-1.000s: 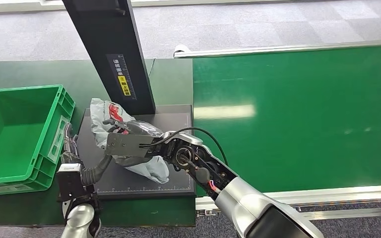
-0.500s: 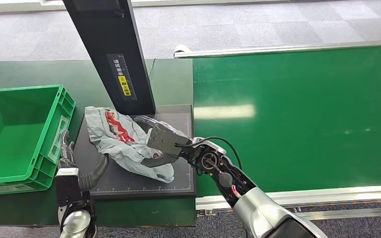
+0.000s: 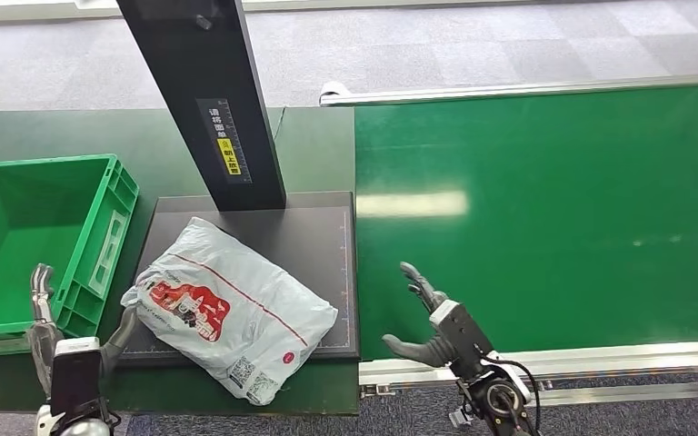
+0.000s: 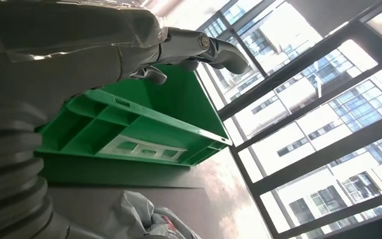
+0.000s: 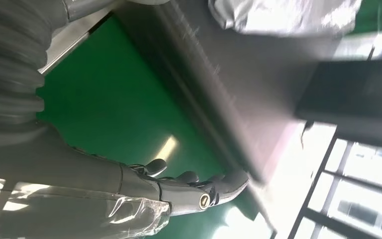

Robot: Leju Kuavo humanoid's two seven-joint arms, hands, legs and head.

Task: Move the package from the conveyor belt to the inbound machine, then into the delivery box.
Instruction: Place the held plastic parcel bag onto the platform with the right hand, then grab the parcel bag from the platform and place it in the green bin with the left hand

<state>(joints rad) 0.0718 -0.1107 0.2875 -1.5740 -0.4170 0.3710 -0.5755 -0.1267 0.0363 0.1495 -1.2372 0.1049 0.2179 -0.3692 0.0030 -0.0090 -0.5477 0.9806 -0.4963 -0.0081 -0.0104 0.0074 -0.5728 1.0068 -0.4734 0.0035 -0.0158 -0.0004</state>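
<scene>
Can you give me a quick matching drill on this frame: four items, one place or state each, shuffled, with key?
Items:
1. package
2. green crate
3. right hand
4. left hand

Places/states:
A. open, over the near edge of the conveyor belt
B. lying on the dark scanner platform, one corner past its front edge
C. open, beside the crate's near corner
D. holding nothing, left of the platform

Pairs: 1-B, 2-D, 3-A, 4-C

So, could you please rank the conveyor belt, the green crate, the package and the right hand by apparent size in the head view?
1. Conveyor belt
2. Green crate
3. Package, though it looks close to the crate in size
4. Right hand
</scene>
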